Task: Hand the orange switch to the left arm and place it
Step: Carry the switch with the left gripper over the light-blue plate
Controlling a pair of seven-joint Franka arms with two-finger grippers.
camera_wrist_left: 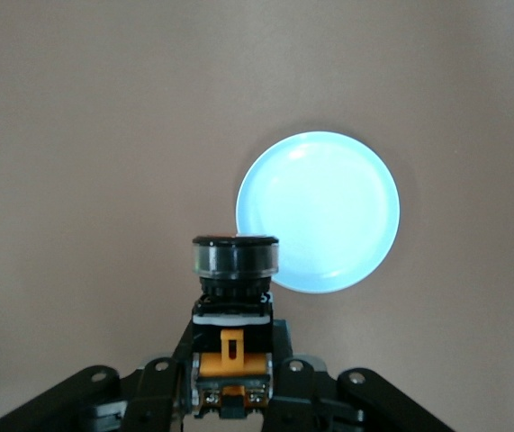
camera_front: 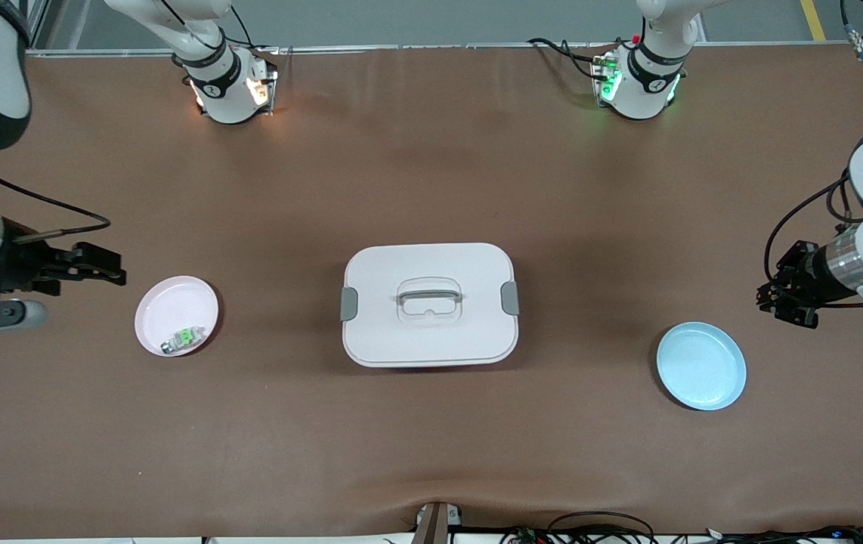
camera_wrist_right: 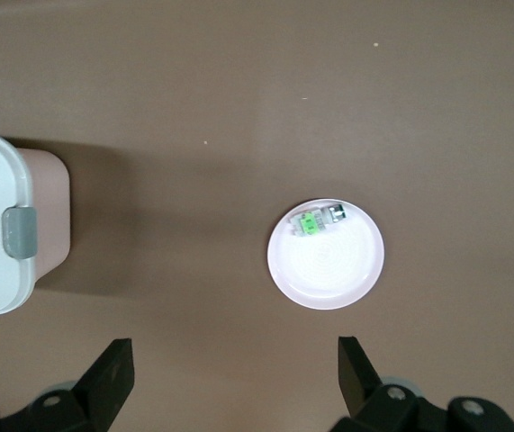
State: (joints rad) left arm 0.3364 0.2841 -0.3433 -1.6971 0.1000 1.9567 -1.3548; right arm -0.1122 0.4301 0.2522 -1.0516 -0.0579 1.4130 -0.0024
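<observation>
I see the white box at mid-table between two plates: a pink plate holding a green-and-silver component toward the right arm's end, a bare blue plate toward the left arm's end.

pink plate w/ small green-silver component on it, blue plate, brown table

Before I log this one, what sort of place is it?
Probably a robotics lab bench: two white robot arms bolted along a brown-covered table, loose cables at its edge, grey floor above.
</observation>
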